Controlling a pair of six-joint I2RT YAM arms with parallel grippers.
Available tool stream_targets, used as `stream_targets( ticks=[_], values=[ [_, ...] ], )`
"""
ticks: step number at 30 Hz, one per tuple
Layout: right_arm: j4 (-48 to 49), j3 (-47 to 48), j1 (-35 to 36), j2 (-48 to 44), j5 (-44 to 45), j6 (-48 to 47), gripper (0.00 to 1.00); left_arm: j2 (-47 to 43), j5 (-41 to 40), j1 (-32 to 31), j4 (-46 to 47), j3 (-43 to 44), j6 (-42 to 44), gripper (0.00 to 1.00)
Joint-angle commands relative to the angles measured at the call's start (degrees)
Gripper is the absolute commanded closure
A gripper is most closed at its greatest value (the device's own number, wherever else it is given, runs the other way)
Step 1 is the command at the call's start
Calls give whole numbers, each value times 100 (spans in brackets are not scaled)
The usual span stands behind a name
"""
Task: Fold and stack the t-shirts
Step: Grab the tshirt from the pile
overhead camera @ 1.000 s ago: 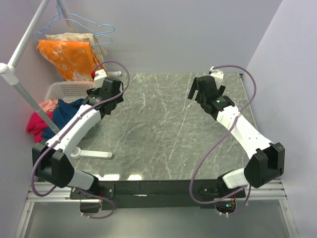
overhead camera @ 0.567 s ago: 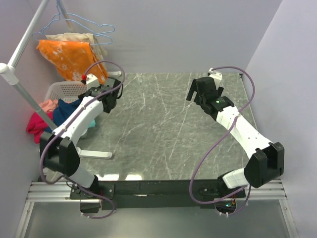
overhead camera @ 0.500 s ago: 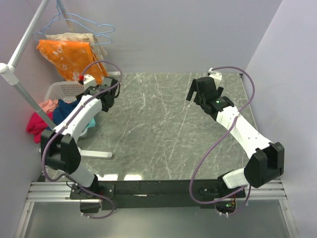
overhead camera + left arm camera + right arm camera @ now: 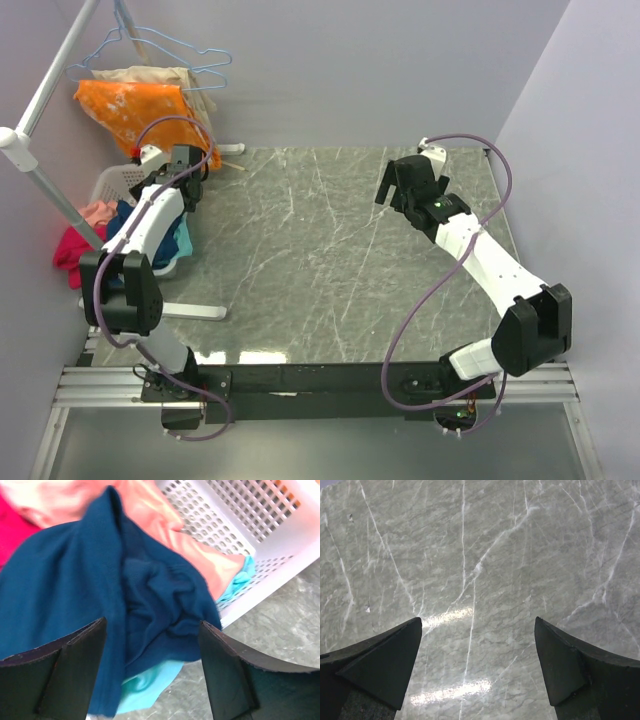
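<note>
A navy blue t-shirt (image 4: 65, 590) lies in a heap of clothes spilling from a white laundry basket (image 4: 260, 545), over a turquoise cloth (image 4: 145, 682) and beside pink (image 4: 165, 535) and red (image 4: 12, 535) ones. In the top view the heap (image 4: 125, 228) sits at the table's left edge. My left gripper (image 4: 152, 672) is open just above the navy shirt, holding nothing; in the top view it hangs over the basket (image 4: 183, 165). My right gripper (image 4: 477, 667) is open and empty above bare marble at the back right of the table (image 4: 395, 190).
A clothes rail with wire hangers (image 4: 165, 50) and an orange cloth (image 4: 140, 115) stands at the back left. A white pole (image 4: 45, 185) and its foot (image 4: 190, 311) cross the table's left side. The grey marble table (image 4: 330, 270) has walls behind and to the right.
My left arm has swung left, off the table, to over the basket and the clothes heap. The right arm has stayed still.
</note>
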Motion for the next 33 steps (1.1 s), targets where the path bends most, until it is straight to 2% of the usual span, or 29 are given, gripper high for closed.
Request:
stream_targets(
  ticks=[1,3,9,12,13,15,16,18,26,33],
  values=[
    [108,21,35,77,119,38,0,187,579,192,683,-67,466,26],
    [73,21,27,94,146,38,0,318,668,262,745,-50,484,32],
    [-6,100,27,156,251,-6,0,626,747,350,728,29,422,39],
    [-50,144,27,191,269,-6,0,723,844,368,736,3,396,49],
    [-59,161,35,191,295,-6,0,749,861,368,728,3,387,58],
    [-77,179,35,209,330,-15,0,793,879,368,684,30,343,69],
    [-77,179,27,209,348,-15,0,793,879,368,614,99,334,82],
    [-77,170,27,209,357,-6,0,741,844,359,474,283,264,99],
    [-59,240,27,340,243,143,0,47,379,-106,-518,1329,325,99],
    [-68,486,-157,402,199,301,0,-279,281,-1002,-1432,3199,519,99]
  ],
)
